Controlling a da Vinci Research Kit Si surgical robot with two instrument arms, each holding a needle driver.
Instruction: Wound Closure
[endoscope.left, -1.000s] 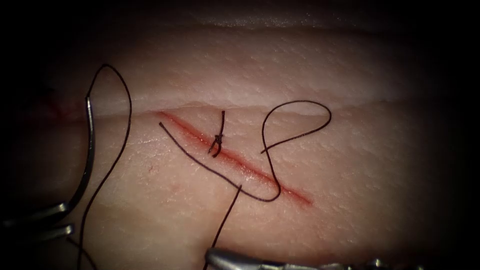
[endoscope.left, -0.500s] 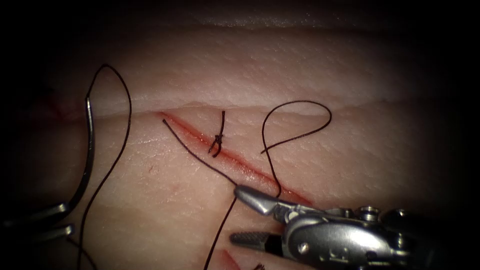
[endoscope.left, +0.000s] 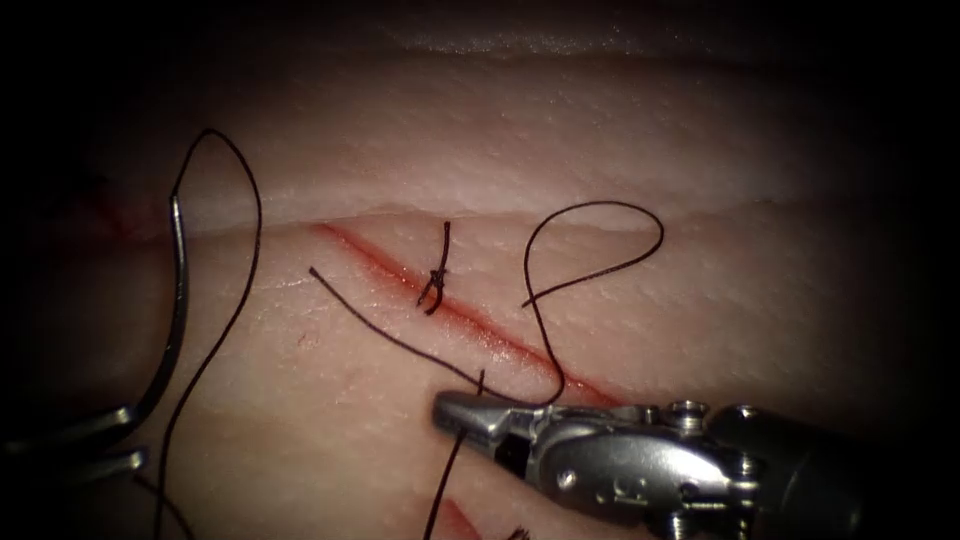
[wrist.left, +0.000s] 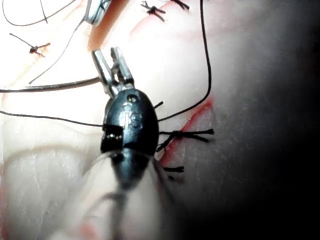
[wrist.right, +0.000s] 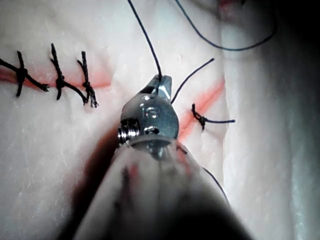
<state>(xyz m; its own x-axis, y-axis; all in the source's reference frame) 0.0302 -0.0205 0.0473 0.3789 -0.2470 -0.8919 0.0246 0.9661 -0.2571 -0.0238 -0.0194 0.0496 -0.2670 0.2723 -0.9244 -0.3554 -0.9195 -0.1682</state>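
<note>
The red cut (endoscope.left: 500, 345) runs slantwise across the tissue (endoscope.left: 600, 130), with one tied stitch (endoscope.left: 436, 285) across it. My right tool (endoscope.left: 450, 410) lies over the cut's lower end, jaws shut on the dark thread (endoscope.left: 455, 455); the same grip shows in the right wrist view (wrist.right: 162, 82). Loose thread curls in a loop (endoscope.left: 600, 210) right of the cut. Far to the left of the cut, my left tool (endoscope.left: 128, 437) holds the curved needle (endoscope.left: 178, 300) near the end away from its thread. The needle is outside the tissue. Left jaws (wrist.left: 110, 57) grip the needle (wrist.left: 50, 87).
Thread from the needle's top end arcs over (endoscope.left: 215, 135) and trails down the left side. Finished stitches (wrist.right: 55, 75) sit in a row on another cut, and more knots (wrist.left: 182, 135) lie near the left tool. The red end of the cut with the row of stitches shows at the endoscope view's bottom edge.
The right tool came up from the bottom edge with jaws open, then shut them on the thread beside the cut. The thread's free end shifted left. The left tool and needle stayed still.
</note>
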